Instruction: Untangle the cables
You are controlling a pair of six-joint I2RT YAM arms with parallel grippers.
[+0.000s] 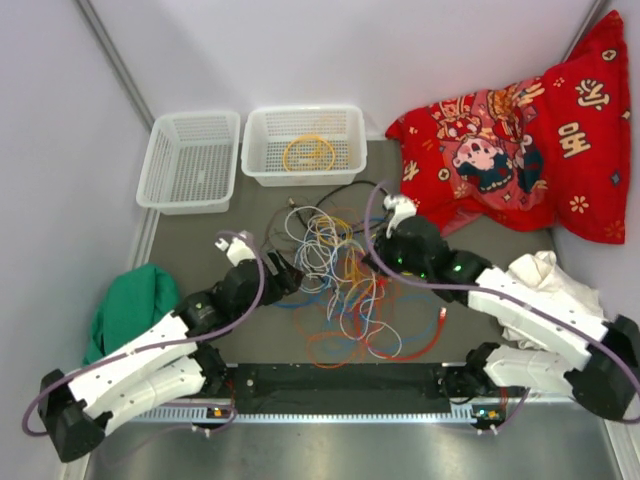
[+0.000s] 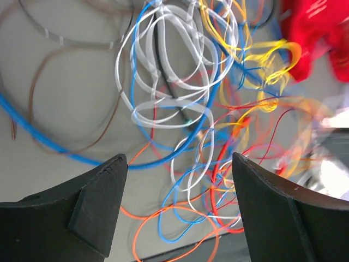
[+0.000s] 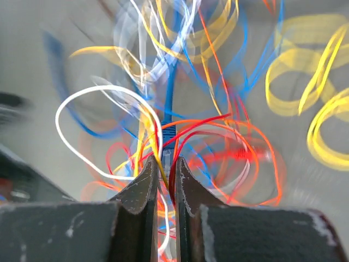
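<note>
A tangle of thin cables (image 1: 343, 290), blue, white, yellow, orange and red, lies in the middle of the grey mat between my two arms. My left gripper (image 1: 291, 272) is at the tangle's left edge. In the left wrist view it (image 2: 177, 159) is open and empty, above white (image 2: 163, 71), blue (image 2: 65, 147) and orange (image 2: 163, 218) loops. My right gripper (image 1: 373, 260) is at the tangle's upper right. In the right wrist view it (image 3: 166, 165) is shut on thin white, yellow and red strands, with a blue cable's plug end behind them.
Two white baskets stand at the back: the left one (image 1: 190, 160) is empty, the right one (image 1: 262, 150) holds a coiled yellow cable (image 1: 308, 152). A red cushion (image 1: 520, 130) lies back right, a green cloth (image 1: 130, 305) at the left, a white cloth (image 1: 545, 272) at the right.
</note>
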